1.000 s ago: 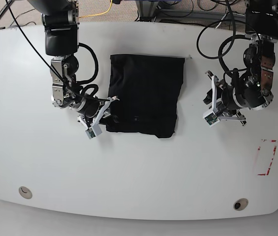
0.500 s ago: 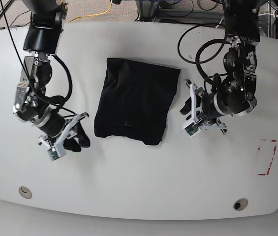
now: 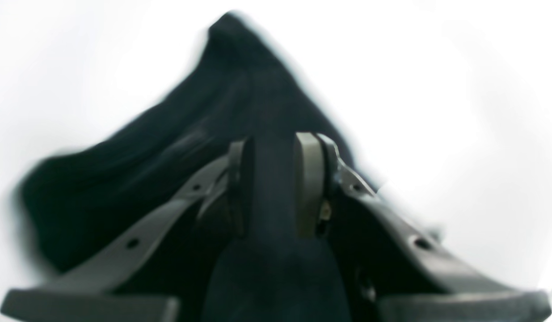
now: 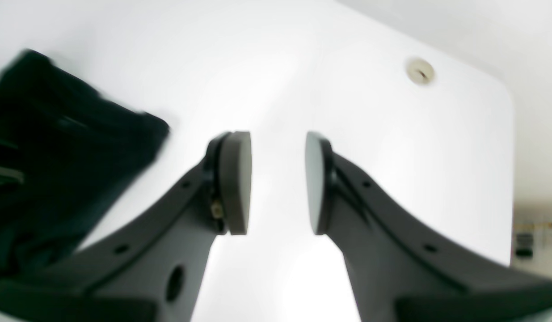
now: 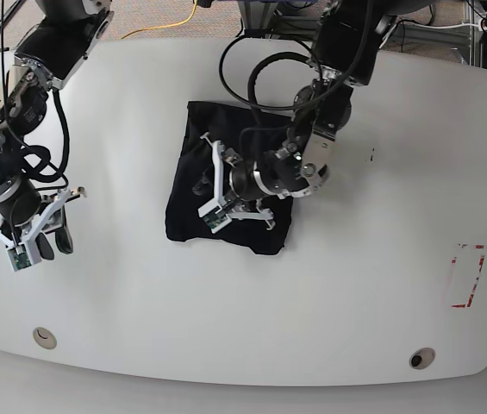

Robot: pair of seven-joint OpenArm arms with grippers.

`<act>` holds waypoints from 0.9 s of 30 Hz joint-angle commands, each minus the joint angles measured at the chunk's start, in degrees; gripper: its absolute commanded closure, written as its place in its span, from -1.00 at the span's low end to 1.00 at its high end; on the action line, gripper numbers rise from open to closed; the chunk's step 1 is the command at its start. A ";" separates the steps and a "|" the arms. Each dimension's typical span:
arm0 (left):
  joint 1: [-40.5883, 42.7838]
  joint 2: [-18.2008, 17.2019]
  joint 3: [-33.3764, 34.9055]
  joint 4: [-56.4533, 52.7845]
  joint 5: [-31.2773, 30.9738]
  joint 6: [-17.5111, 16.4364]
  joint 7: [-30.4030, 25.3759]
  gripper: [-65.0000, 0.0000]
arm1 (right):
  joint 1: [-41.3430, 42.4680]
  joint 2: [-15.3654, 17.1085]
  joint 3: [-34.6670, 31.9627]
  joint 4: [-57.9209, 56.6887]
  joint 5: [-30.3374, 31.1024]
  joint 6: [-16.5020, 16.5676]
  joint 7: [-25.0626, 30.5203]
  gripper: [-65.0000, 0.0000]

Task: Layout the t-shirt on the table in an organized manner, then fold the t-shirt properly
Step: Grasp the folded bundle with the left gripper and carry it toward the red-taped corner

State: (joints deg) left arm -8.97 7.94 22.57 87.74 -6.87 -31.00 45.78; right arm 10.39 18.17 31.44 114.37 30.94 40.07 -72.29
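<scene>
The black t-shirt (image 5: 185, 217) lies folded into a rough rectangle on the white table (image 5: 355, 302), at its centre. My left gripper (image 5: 204, 185) reaches over the shirt near its left side. In the left wrist view the gripper (image 3: 274, 185) is part open and empty above the t-shirt (image 3: 137, 170), with black fabric seen beyond the gap between the pads (image 3: 309, 183). My right gripper (image 5: 53, 246) is far to the left of the shirt, above bare table. In the right wrist view it (image 4: 276, 183) is open and empty, with the t-shirt (image 4: 56, 156) at the left edge.
A red tape rectangle (image 5: 467, 276) marks the table's right side. Two round grommet holes (image 5: 44, 337) (image 5: 421, 358) sit near the front edge; one also shows in the right wrist view (image 4: 420, 71). Cables lie beyond the table's far edge.
My left arm has swung left from beside the shirt to over it. My right arm has drawn away leftward from the shirt's left edge.
</scene>
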 commanded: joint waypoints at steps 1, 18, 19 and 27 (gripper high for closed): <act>0.05 1.06 2.53 -3.57 0.76 3.88 -6.35 0.57 | -1.12 1.91 1.83 0.84 0.75 -0.07 0.60 0.41; 0.66 -1.22 3.32 -26.16 0.68 10.30 -18.83 0.58 | -5.51 1.74 3.06 0.93 0.75 -0.07 0.60 0.42; 0.93 -2.10 2.71 -25.55 0.68 9.42 -18.83 0.58 | -5.43 1.30 2.98 0.93 0.75 -0.07 0.60 0.42; 6.82 -11.86 -5.73 -15.35 0.68 -0.86 -11.98 0.59 | -5.34 0.07 2.80 0.93 0.75 -0.07 0.60 0.42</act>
State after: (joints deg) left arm -3.68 0.93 20.18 68.95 -11.94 -32.01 23.44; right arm 4.03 17.34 34.06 114.32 31.16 40.07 -73.17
